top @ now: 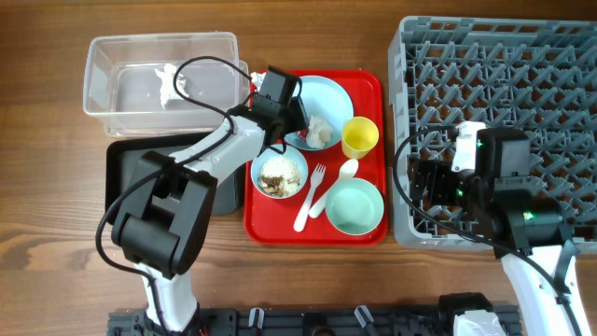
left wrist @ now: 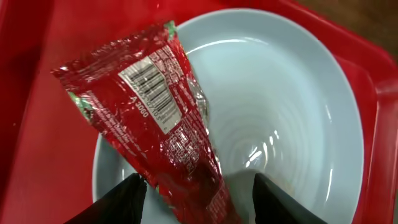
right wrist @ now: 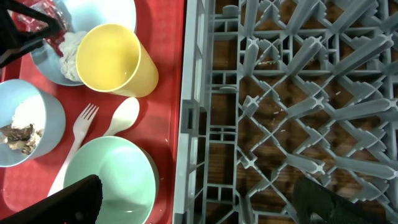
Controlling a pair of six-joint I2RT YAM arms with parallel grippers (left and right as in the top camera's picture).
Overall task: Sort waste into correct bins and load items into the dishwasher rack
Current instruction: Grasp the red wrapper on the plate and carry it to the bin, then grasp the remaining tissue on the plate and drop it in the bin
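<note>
A red wrapper [left wrist: 161,118] lies on the left side of the pale blue plate [left wrist: 292,106], between the fingers of my open left gripper [left wrist: 199,186]. In the overhead view that gripper [top: 294,112] is over the plate [top: 331,93], beside a crumpled tissue [top: 320,131]. The pale blue bowl [top: 280,174] holds brown food scraps. The yellow cup [top: 360,137], fork [top: 310,196], spoon [top: 338,179] and mint-green bowl [top: 355,206] sit on the red tray. My right gripper [right wrist: 196,202] is open and empty above the left wall of the grey rack [top: 504,121].
A clear tub [top: 121,84] with a tissue [top: 168,79] in it stands at the back left. The black tray [top: 126,163] lies in front of it, partly under my left arm. The red serving tray [top: 368,84] sits between the bins and the rack.
</note>
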